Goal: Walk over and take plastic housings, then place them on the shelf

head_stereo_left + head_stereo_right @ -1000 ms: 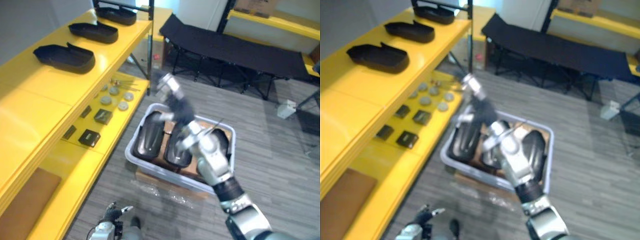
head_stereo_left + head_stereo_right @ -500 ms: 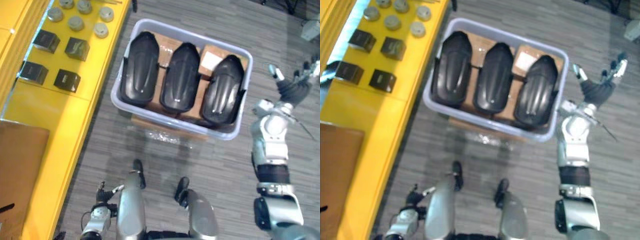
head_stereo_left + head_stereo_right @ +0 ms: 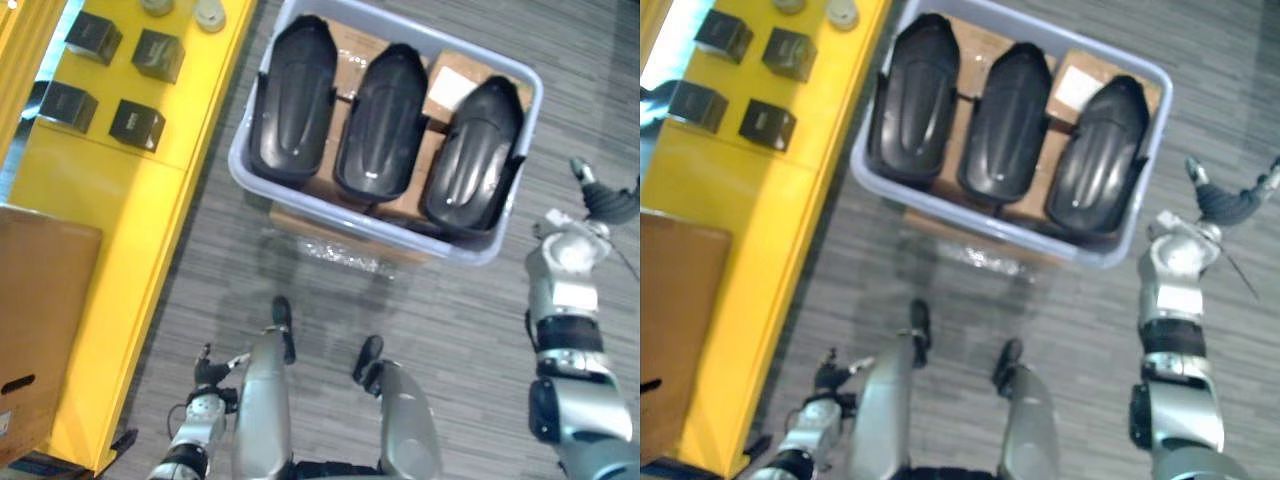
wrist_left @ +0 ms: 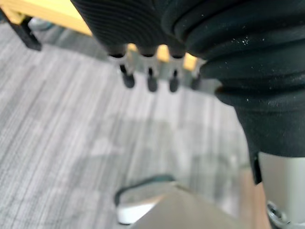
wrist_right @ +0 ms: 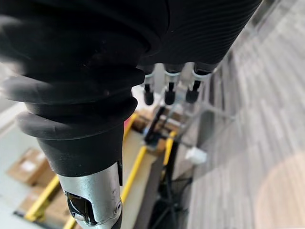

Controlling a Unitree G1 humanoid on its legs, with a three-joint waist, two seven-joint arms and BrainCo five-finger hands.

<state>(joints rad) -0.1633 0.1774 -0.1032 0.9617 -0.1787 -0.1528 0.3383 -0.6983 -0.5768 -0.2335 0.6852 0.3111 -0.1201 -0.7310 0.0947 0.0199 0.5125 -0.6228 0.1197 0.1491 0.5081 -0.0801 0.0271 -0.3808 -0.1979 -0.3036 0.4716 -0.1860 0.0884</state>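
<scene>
Grey floor [image 3: 470,330], yellow shelf [image 3: 140,200] on my left. Three plastic housings [image 3: 380,120] lie in bin [image 3: 350,228] ahead. Right hand [image 3: 606,203] beside bin, fingers loose, empty; left hand [image 3: 212,372] low, loose. Should reach over rim, grip one across edges.

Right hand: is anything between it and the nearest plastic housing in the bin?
Only the bin's own wall. The right hand is open beside the bin, outside its right end; the nearest housing lies just inside that wall, uncovered on top. Reaching over the rim looks clear.
</scene>
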